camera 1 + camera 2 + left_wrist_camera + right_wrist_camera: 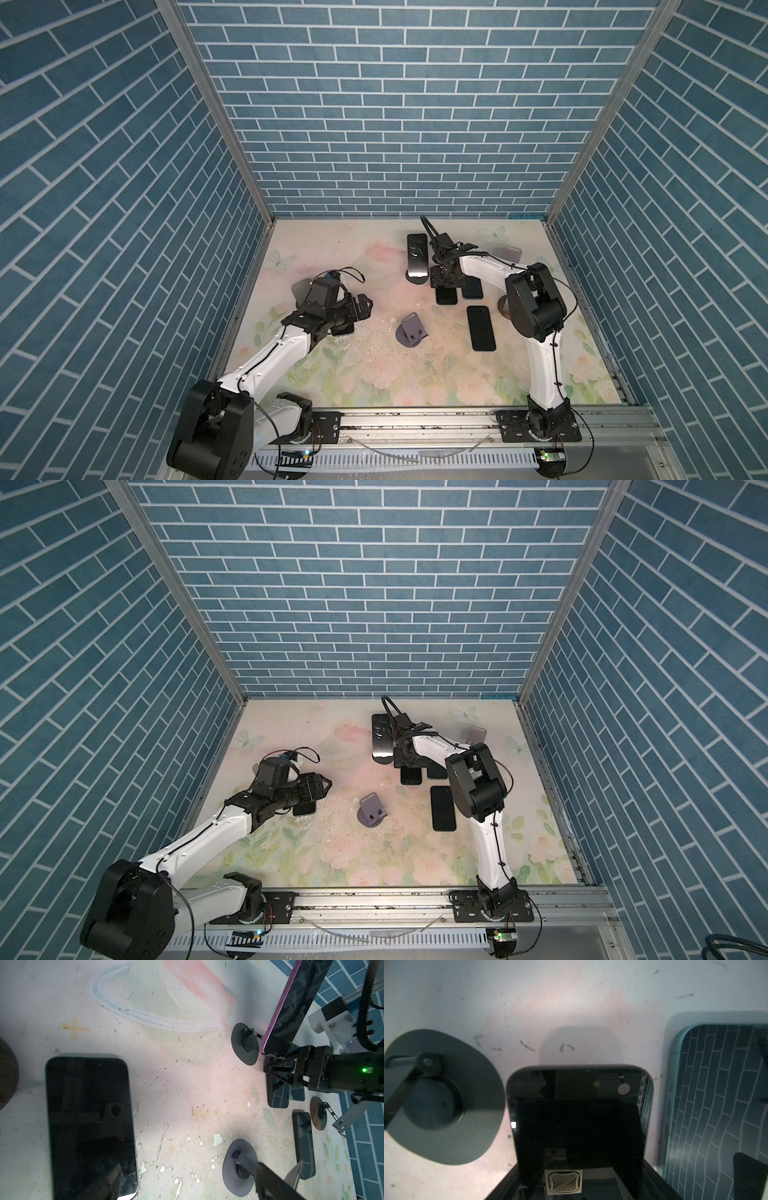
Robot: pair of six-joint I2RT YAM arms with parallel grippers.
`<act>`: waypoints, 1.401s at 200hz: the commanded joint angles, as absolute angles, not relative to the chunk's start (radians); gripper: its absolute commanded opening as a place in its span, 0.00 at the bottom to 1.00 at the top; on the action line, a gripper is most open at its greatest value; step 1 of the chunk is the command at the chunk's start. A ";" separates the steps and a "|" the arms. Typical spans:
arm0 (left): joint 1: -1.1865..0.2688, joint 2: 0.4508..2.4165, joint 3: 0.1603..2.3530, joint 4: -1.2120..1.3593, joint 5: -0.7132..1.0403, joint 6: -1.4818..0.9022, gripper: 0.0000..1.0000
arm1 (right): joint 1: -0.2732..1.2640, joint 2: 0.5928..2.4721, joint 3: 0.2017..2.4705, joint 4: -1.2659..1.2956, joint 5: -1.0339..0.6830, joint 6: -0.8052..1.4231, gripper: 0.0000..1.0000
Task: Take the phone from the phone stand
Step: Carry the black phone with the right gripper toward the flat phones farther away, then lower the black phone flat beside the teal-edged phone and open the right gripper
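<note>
A pink-edged phone (pixel 417 254) leans upright on a dark phone stand (pixel 417 278) at the back centre; the left wrist view shows this phone (pixel 295 1005) on the stand's round base (pixel 244 1043). Just right of that stand, low over the table, my right gripper (pixel 442 286) is shut on a black phone (pixel 577 1109) by its long edges. That phone's far end sticks out beyond the fingers (pixel 660 1184). My left gripper (pixel 361 309) hovers wide open at the left, holding nothing, beside another black phone (pixel 89 1126) lying flat.
An empty grey stand (pixel 411 330) sits mid-table. A teal phone (pixel 720 1105) and a further black phone (pixel 481 328) lie flat near the right arm. A brown round base (pixel 318 1113) and a grey stand (pixel 512 252) are at the right. Blue brick walls enclose the table.
</note>
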State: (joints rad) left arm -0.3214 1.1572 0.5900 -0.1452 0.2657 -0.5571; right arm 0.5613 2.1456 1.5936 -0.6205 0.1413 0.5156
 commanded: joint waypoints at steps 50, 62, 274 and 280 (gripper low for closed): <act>-0.326 1.145 0.575 -0.159 0.259 -0.543 1.00 | 0.555 2.186 1.628 -0.647 0.135 0.504 0.57; -0.327 1.145 0.578 -0.160 0.259 -0.542 1.00 | 0.555 2.186 1.629 -0.649 0.134 0.504 0.57; -0.327 1.072 0.584 -0.245 0.217 -0.540 1.00 | 0.554 2.080 1.569 -0.642 0.163 0.490 0.89; -0.327 1.070 0.583 -0.246 0.217 -0.540 1.00 | 0.554 2.068 1.560 -0.640 0.161 0.487 0.89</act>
State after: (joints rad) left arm -0.3214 1.0885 0.5900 -0.2276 0.2287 -0.5491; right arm 0.5579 2.1395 1.5932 -0.6209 0.1459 0.5072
